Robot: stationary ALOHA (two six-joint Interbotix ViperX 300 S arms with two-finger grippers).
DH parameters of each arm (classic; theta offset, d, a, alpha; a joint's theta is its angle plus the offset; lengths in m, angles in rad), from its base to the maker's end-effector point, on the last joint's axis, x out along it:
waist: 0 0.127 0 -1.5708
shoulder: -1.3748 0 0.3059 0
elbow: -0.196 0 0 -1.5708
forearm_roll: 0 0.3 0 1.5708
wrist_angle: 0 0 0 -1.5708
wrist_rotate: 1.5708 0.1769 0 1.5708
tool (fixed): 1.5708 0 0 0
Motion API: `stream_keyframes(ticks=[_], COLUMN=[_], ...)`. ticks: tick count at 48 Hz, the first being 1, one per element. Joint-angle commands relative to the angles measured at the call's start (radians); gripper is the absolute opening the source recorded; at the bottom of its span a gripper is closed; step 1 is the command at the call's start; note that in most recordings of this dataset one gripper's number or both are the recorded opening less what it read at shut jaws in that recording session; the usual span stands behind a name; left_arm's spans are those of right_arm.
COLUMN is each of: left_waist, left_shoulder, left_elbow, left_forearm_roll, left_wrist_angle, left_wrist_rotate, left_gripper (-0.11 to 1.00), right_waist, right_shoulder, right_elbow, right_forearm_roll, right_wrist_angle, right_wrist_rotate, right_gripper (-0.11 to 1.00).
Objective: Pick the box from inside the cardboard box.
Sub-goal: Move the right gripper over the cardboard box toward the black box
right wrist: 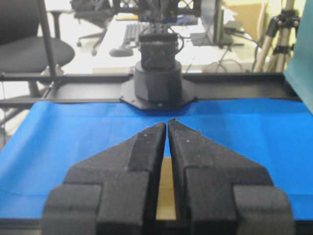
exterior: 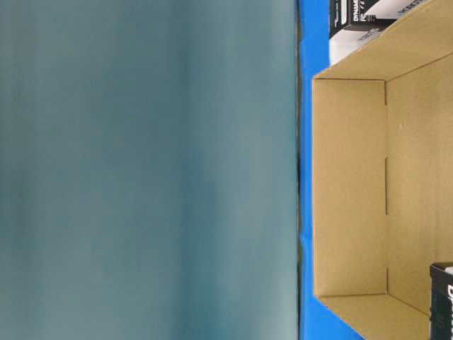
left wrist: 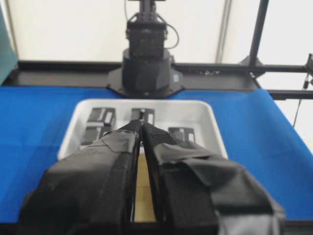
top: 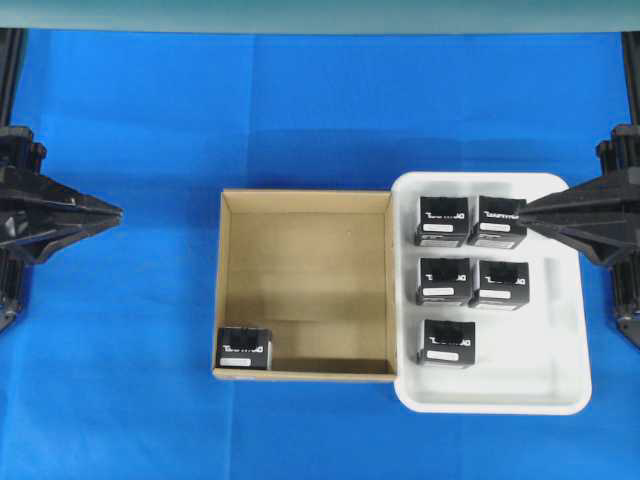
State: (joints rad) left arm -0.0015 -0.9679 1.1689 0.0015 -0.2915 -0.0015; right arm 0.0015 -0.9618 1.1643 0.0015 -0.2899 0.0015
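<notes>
Cardboard box (top: pixel 305 290): a shallow brown carton in the middle of the blue cloth (top: pixel 130 400), low walls, open top.
Inside the cardboard box: one black box (top: pixel 245 348) with white lettering, tucked into the corner at about 7 o'clock, touching the near wall; the rest of the floor is bare cardboard.
White tray (top: pixel 560 350): just beside the carton at 3 o'clock, its edge touching the carton's wall.
Inside the white tray: five black boxes (top: pixel 470 265), two side by side at 12 o'clock, two side by side in the middle, and one alone towards 7 o'clock.
Left gripper (top: pixel 112 212): at 9 o'clock, well apart from the carton, fingers pressed together at the tips, holding nothing.
Right gripper (top: pixel 526 208): at 3 o'clock, its tip over the tray's far row, fingers closed with only a thin slit between them, holding nothing.
</notes>
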Motion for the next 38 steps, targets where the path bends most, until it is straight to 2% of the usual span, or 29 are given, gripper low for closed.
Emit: stream_keyframes(ticks=[1, 4, 9, 13, 22, 31, 38], left_waist=[0.0, 0.0, -0.005, -0.008, -0.008, -0.008, -0.008], left_shoulder=[0.011, 0.006, -0.008, -0.028, -0.075, -0.104, -0.109], left_elbow=[-0.02, -0.031, -0.052, -0.069, -0.087, -0.095, -0.097], left_forearm_roll=[0.017, 0.017, 0.017, 0.017, 0.017, 0.017, 0.015], left_wrist_angle=[0.034, 0.078, 0.169, 0.235, 0.337, 0.383, 0.403], left_wrist_rotate=[-0.009, -0.009, -0.009, -0.009, -0.008, -0.008, -0.008], left_gripper=[0.14, 0.11, -0.02, -0.05, -0.06, -0.06, -0.06], right_waist=[-0.008, -0.008, -0.008, -0.005, -0.003, 0.006, 0.015], right_shoulder=[0.009, 0.021, 0.071, 0.121, 0.287, 0.494, 0.644], right_elbow=[-0.018, -0.037, -0.1, -0.161, -0.341, -0.546, -0.687], right_forearm_roll=[0.008, 0.057, 0.106, 0.104, 0.106, 0.106, 0.112], right_wrist_angle=[-0.006, 0.025, 0.117, 0.207, 0.449, 0.678, 0.805], right_wrist_rotate=[0.012, 0.026, 0.064, 0.089, 0.132, 0.166, 0.17], right_gripper=[0.14, 0.15, 0.05, 0.03, 0.03, 0.03, 0.03])
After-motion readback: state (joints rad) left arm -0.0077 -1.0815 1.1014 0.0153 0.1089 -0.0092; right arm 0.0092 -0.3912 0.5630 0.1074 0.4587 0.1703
